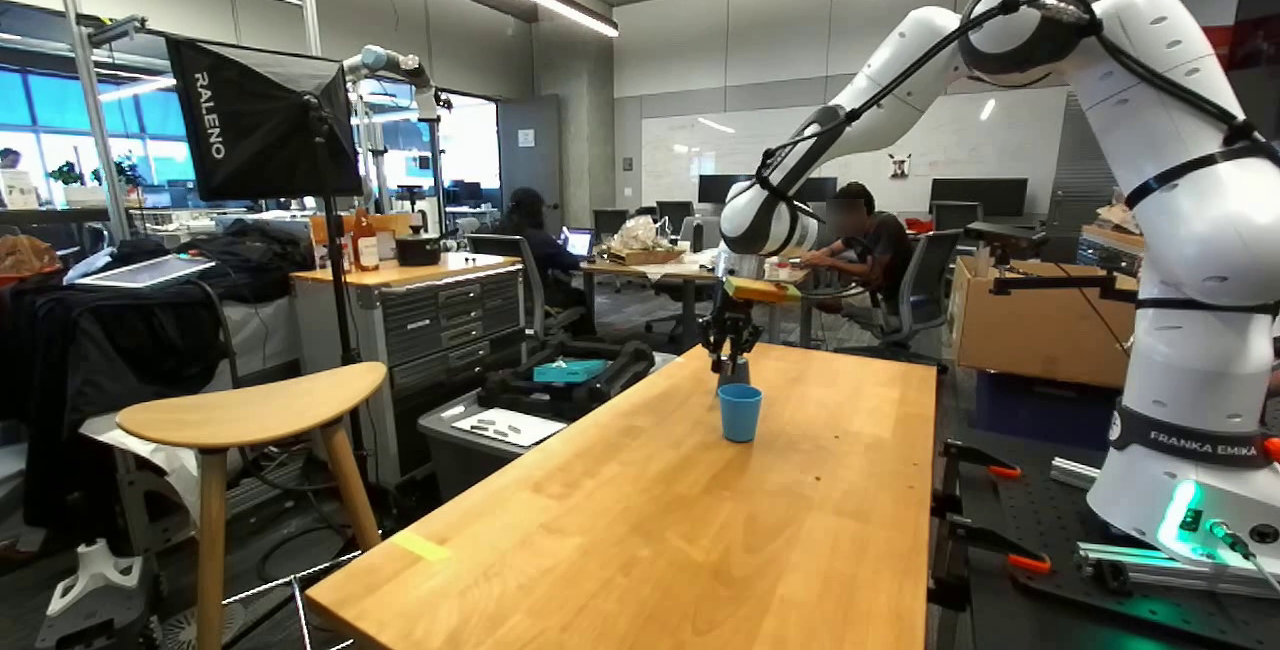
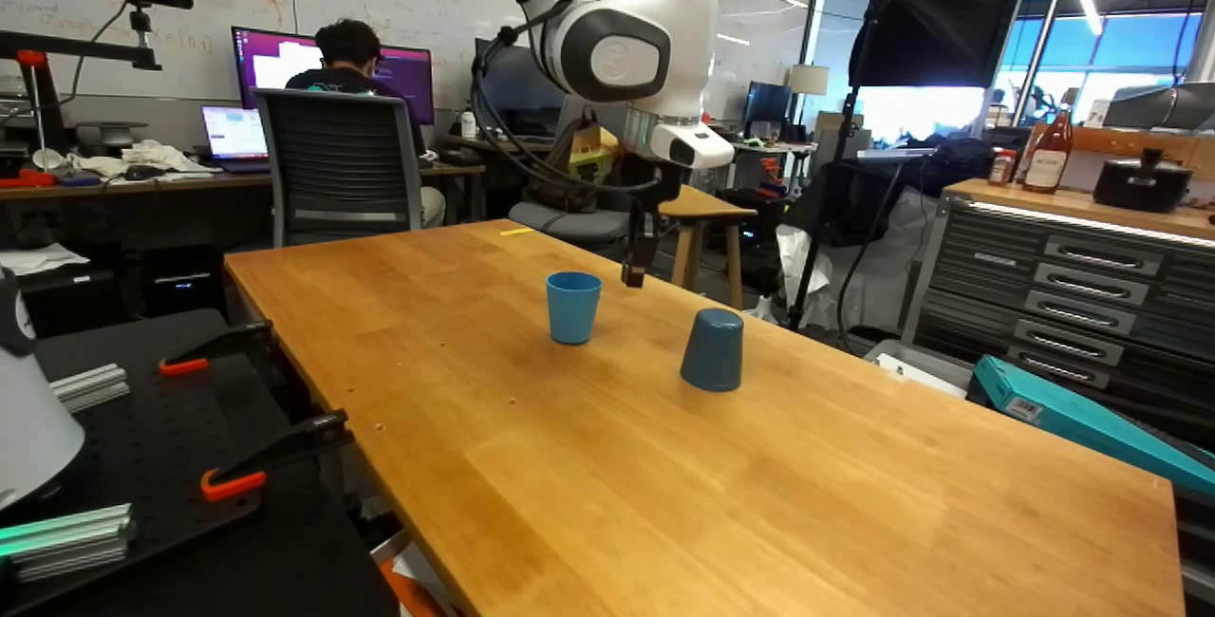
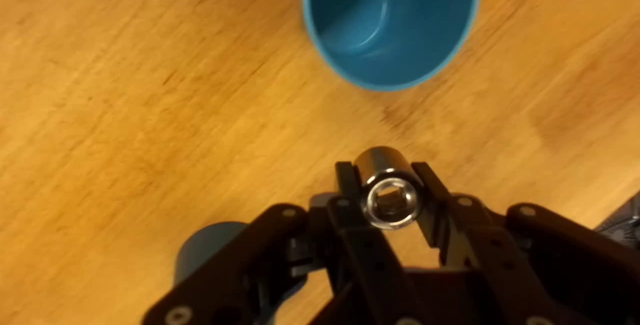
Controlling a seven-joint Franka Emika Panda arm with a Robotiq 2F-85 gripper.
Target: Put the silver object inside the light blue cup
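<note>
Grasp complete: jaws clamped on the silver object [image 3: 387, 181], a hollow socket-like piece, which appears to be held off the worktop [image 2: 759, 494]. The light blue cup [image 2: 572, 308] stands upright near a darker upturned cup [image 2: 714, 351]; in the wrist view the silver object lies outside its rim, so insertion is not yet done. Judged left to do: align over the opening, lower if needed, release.

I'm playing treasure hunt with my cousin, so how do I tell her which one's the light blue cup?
Find the long wooden table. On it, near the dark upside-down cup, stands the light blue cup. Unlike its neighbour, it's brighter and its open mouth faces up.
</note>
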